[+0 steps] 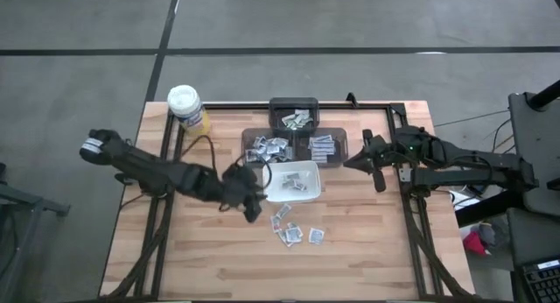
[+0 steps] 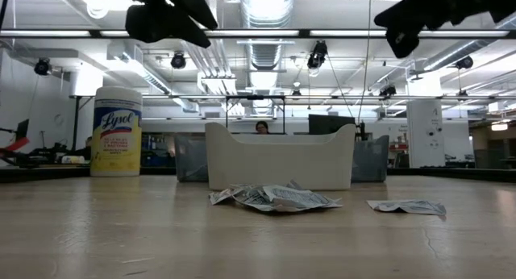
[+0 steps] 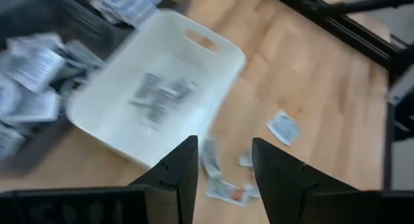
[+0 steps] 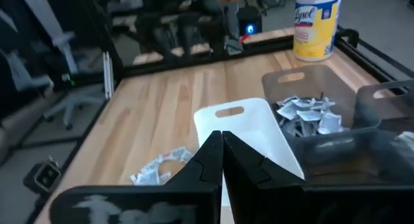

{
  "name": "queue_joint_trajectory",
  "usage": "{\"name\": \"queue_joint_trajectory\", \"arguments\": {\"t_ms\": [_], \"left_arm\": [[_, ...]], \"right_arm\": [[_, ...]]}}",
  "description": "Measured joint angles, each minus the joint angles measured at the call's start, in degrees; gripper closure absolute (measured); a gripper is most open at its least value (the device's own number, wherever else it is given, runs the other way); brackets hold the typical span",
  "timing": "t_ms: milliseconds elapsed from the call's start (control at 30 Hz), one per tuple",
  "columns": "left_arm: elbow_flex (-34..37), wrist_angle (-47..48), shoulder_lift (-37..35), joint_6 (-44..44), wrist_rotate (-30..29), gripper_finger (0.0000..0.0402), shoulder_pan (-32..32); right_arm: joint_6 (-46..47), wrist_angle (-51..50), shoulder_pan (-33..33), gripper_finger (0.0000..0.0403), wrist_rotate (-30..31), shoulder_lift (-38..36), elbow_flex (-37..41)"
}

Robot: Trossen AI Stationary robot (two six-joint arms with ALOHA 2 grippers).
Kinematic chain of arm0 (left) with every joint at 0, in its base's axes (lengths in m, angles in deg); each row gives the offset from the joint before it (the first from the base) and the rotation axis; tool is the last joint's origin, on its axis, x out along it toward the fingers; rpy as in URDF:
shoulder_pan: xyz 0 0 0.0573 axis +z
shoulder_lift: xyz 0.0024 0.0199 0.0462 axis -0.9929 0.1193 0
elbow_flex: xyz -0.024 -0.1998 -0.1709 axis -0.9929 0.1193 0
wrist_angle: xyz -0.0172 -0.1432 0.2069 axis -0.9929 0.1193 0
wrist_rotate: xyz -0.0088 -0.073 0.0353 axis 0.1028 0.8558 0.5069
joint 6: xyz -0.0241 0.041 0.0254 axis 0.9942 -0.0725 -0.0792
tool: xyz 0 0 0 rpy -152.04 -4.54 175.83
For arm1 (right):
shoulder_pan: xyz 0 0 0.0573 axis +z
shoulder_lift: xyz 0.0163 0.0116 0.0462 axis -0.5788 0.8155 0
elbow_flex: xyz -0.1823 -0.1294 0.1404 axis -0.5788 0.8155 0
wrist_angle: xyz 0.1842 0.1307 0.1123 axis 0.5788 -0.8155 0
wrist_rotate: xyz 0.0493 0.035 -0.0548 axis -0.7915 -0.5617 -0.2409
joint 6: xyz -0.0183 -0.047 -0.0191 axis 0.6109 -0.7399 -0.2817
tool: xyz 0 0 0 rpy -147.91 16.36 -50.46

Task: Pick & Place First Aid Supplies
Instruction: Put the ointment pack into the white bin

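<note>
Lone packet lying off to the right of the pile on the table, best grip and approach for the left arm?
Come straight down on the lone packet. It lies flat on the wood, apart from the pile, so there is room either side. Pinch across its short width with the left gripper, jaws open; a side approach looks unworkable on something this flat.

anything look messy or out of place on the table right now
Yes. Several small flat white-and-grey packets lie loose on the wooden tabletop, scattered just in front of the white rectangular plastic dish, rather than in it or in the dark sorting bins behind. Only a few packets sit inside the dish. Nothing looks damaged.
</note>
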Motion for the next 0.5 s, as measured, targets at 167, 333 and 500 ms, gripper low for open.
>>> {"name": "queue_joint_trajectory", "arguments": {"t_ms": [167,333,500], "left_arm": [[0.0,-3.9,4.2,3.7,-0.2,0.0264,-5.3],[0.0,-8.3,9.1,6.1,-0.3,0.0264,-9.5],[0.0,-12.4,13.9,10.2,-0.3,0.0264,-11.8]], "right_arm": [[6.3,7.6,0.0,0.0394,0.0,-3.9,8.4],[10.9,8.4,0.0,0.0394,0.0,-7.7,13.8],[11.9,13.5,0.0,0.0394,0.0,-11.7,18.0]]}}
